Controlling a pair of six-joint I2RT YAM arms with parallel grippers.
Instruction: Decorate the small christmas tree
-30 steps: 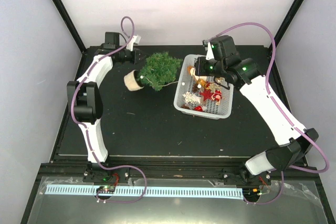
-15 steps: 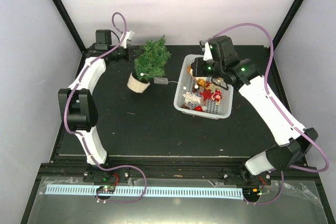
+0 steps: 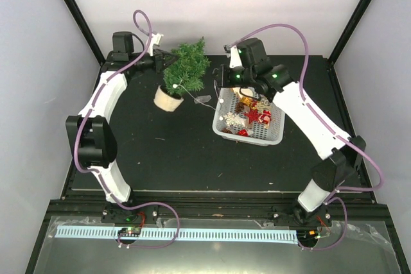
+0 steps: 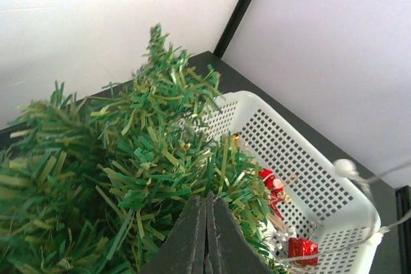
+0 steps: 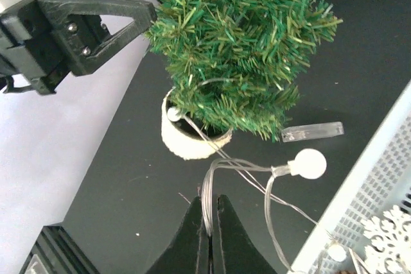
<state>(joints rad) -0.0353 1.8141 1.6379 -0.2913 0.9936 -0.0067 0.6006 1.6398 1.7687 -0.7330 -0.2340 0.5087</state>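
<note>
The small christmas tree (image 3: 187, 68) stands nearly upright on its beige base (image 3: 167, 97) at the back left; it also shows in the right wrist view (image 5: 237, 43). My left gripper (image 3: 169, 62) is shut in the tree's branches (image 4: 128, 158), with needles at its tips (image 4: 207, 198). My right gripper (image 3: 219, 86) is shut on a thin light-string wire (image 5: 215, 178) just right of the base (image 5: 186, 139). A white bulb (image 5: 307, 163) hangs on the wire. The clear battery pack (image 5: 311, 131) lies on the table by the tree.
A white basket (image 3: 221, 126) right of the tree holds ornaments: a red star (image 3: 253, 115), a white snowflake (image 3: 232, 120), a santa figure (image 4: 273, 187), and a red gift box (image 4: 302, 248). Its rim (image 5: 372, 184) is close to my right gripper. Walls enclose the black table.
My left gripper has raised the tree from lying on its side to nearly upright. My right gripper has moved left from over the basket toward the tree, drawing the light string along.
</note>
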